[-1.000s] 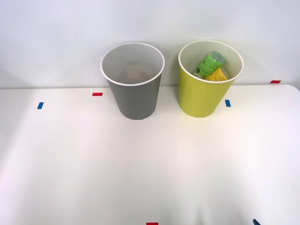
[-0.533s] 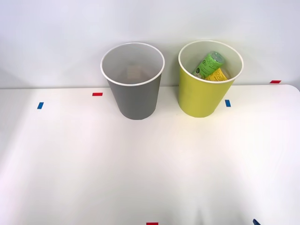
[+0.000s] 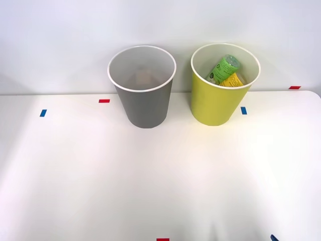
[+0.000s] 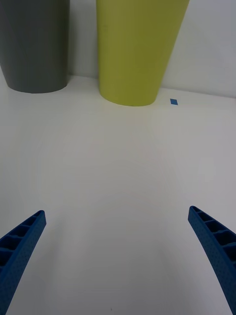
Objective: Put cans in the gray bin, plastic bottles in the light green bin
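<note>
The gray bin (image 3: 143, 95) stands at the back of the white table, left of the light green bin (image 3: 220, 90). Inside the light green bin leans a plastic bottle (image 3: 224, 69) with a bright green label, beside something yellow (image 3: 232, 80). A faint pale shape lies at the bottom of the gray bin; I cannot tell what it is. My right gripper (image 4: 118, 256) is open and holds nothing, low over the bare table well in front of both bins, whose walls are the gray bin (image 4: 34, 44) and the light green bin (image 4: 135, 49). A blue fingertip (image 3: 274, 238) pokes in at the front edge.
Small red tape marks (image 3: 104, 101) and blue tape marks (image 3: 244, 110) dot the white table (image 3: 160, 175). A blue mark (image 4: 173, 102) lies just beside the light green bin. A white wall rises right behind the bins.
</note>
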You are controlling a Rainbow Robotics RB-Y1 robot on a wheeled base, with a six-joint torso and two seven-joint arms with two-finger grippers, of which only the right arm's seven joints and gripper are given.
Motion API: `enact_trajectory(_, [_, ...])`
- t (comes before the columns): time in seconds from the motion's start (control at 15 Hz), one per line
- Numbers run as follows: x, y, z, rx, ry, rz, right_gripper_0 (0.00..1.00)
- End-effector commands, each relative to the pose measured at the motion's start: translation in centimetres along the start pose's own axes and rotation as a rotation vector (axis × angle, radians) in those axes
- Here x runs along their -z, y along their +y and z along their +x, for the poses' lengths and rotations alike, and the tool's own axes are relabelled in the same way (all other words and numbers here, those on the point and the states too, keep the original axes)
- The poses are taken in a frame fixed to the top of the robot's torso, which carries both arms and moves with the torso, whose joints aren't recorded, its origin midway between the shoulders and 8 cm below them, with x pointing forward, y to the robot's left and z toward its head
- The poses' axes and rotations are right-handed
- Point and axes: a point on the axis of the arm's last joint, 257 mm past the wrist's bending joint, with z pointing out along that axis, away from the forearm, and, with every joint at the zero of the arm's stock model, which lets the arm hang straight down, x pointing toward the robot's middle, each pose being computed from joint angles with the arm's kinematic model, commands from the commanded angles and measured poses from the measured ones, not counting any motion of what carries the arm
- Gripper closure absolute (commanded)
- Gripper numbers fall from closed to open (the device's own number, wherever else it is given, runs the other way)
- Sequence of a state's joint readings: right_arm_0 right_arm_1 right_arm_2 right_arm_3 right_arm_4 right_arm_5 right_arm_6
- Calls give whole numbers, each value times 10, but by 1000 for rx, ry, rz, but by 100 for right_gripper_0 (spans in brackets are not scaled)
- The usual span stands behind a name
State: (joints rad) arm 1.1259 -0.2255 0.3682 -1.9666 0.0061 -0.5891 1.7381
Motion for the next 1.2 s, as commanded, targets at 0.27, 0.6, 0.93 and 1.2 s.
enact_trajectory(0.27, [0, 0, 0, 0, 0, 0, 0])
enact_trajectory(0.6, [0, 0, 0, 0, 0, 0, 0])
enact_trajectory(0.93, [0, 0, 0, 0, 0, 0, 0])
enact_trajectory(1.2, [0, 0, 0, 0, 0, 0, 0])
